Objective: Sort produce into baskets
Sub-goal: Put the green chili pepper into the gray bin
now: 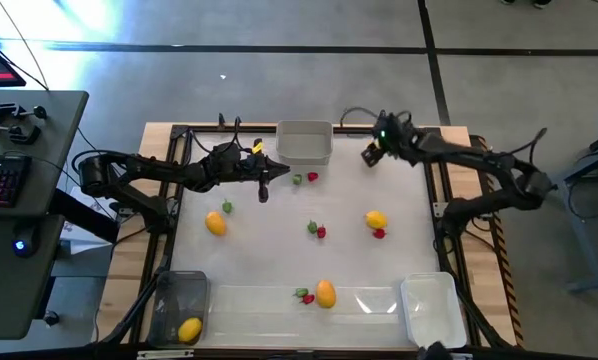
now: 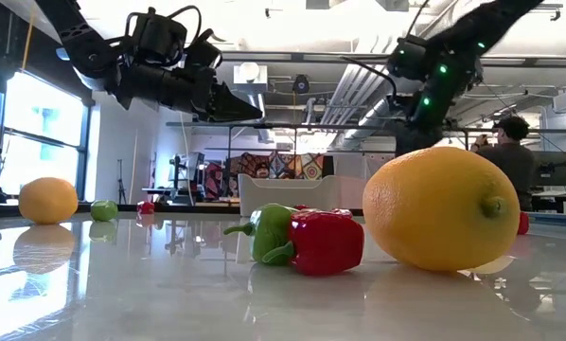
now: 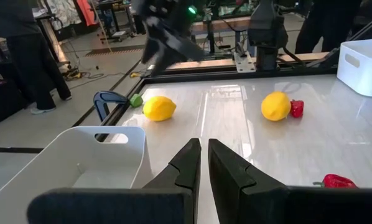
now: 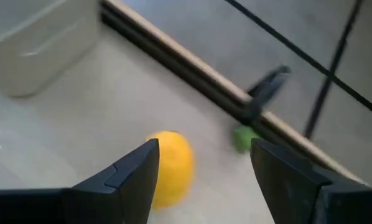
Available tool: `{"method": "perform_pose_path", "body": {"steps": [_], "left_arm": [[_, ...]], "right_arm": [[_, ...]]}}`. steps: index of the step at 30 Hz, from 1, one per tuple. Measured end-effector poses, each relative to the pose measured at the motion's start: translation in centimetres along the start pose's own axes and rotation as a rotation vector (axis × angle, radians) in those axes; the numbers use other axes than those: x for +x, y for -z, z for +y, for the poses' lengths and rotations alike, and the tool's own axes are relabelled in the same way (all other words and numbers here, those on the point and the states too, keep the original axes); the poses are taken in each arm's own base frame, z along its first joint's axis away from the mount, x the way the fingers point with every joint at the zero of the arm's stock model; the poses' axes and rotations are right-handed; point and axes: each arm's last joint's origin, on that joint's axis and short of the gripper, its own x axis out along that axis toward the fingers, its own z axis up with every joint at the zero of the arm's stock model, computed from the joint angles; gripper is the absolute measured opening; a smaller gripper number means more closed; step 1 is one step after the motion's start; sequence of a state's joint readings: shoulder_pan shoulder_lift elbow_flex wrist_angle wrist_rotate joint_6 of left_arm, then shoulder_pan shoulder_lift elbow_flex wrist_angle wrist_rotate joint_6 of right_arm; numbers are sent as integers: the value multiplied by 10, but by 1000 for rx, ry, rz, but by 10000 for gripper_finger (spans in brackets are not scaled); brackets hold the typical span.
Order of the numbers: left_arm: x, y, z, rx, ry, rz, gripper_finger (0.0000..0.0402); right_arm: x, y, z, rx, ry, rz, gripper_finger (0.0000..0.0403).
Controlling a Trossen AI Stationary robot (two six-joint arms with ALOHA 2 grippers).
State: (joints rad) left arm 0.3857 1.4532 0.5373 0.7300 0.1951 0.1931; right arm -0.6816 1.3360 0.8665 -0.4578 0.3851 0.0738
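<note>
A: Biggest first. What is seen on the white glossy tabletop [image 1: 269,260]?

B: Three rounded plastic bins. The pale grey rectangular bin [image 1: 305,142] is taken as landmark, at the far edge. The dark-tinted clear bin [image 1: 178,307] is seen at the near left corner, well apart from it, with one yellow-orange oval toy lemon [image 1: 190,329] inside. The white bin [image 1: 430,308] is seen at the near right corner.

A: Arms?

B: The left gripper [image 1: 263,192] is held above the table just left of the grey bin, fingers pressed together, nothing pinched. The right gripper [image 1: 369,153] is held just right of the grey bin, fingers spread, nothing between them.

A: Loose produce?

B: Lemons are noted at left [image 1: 215,223], right [image 1: 376,220] and near centre [image 1: 325,293]. A small red strawberry-like piece [image 1: 312,177] and a small green roundish piece [image 1: 297,179] are seen just in front of the grey bin. Further red-green pairs are noted mid-table [image 1: 317,230] and touching the near lemon [image 1: 305,296].
</note>
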Motion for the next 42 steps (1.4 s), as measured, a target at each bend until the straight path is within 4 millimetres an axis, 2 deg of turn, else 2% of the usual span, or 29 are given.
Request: {"method": "perform_pose_path", "body": {"steps": [3,5,11,16,21,33,37,42], "left_arm": [[0,0,0,-5,0,2,19],[0,1,0,-7,1,7,19],[0,1,0,-11,2,11,19],[0,1,0,-10,2,11,19],[0,1,0,5,2,11,19],[0,3,-1,3,7,35,19],[0,3,-1,3,7,35,19],[0,3,-1,2,7,36,19]], "right_arm": [[1,-17,-21,-40,20,97,244],[8,-24,-34,-68,5,156,243],[50,-32,-64,-45,-127,337,243],[80,-32,-77,-82,-148,500,243],[96,-34,-84,-119,-200,560,240],[102,-29,-93,-96,-311,573,163],[102,-29,-93,-93,-311,572,159],[102,-30,-94,-88,-305,561,171]]}}
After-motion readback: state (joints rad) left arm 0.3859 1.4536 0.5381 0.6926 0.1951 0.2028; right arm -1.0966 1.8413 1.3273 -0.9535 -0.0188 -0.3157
